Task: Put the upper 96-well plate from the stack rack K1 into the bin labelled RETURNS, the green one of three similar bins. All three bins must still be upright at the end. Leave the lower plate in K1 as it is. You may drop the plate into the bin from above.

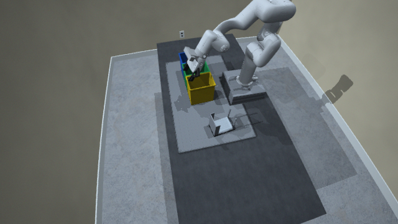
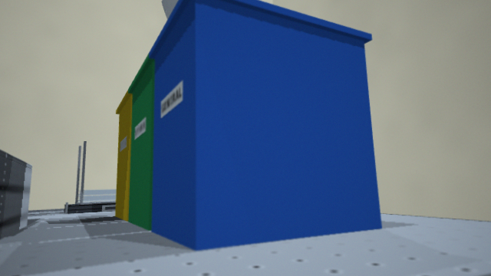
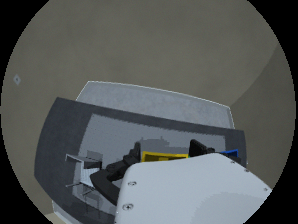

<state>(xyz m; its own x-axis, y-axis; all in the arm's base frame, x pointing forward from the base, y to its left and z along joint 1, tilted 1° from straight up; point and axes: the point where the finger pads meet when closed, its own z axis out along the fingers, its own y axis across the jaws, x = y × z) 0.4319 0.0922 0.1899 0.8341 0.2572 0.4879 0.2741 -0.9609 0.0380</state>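
Note:
My gripper [image 1: 193, 75] hangs open over the row of three bins, above the green bin [image 1: 191, 72] and the yellow bin's near rim, with nothing between its dark fingers. The green bin stands upright between the blue bin [image 1: 183, 58] and the yellow bin [image 1: 201, 88]; its inside is hidden by the gripper. Rack K1 [image 1: 221, 125] stands nearer the front with a white plate [image 1: 226, 124] lying in it. In the low side view the blue bin [image 2: 268, 126], green bin [image 2: 142, 153] and yellow bin [image 2: 123, 161] all stand upright. The wrist view shows the open fingers and the rack [image 3: 83, 176].
The arm's base block [image 1: 244, 88] stands right of the bins. The rack's thin posts [image 2: 81, 172] show far behind the bins in the side view. A dark box [image 2: 13, 192] sits at that view's left edge. The floor has a raised white rim [image 1: 336, 115].

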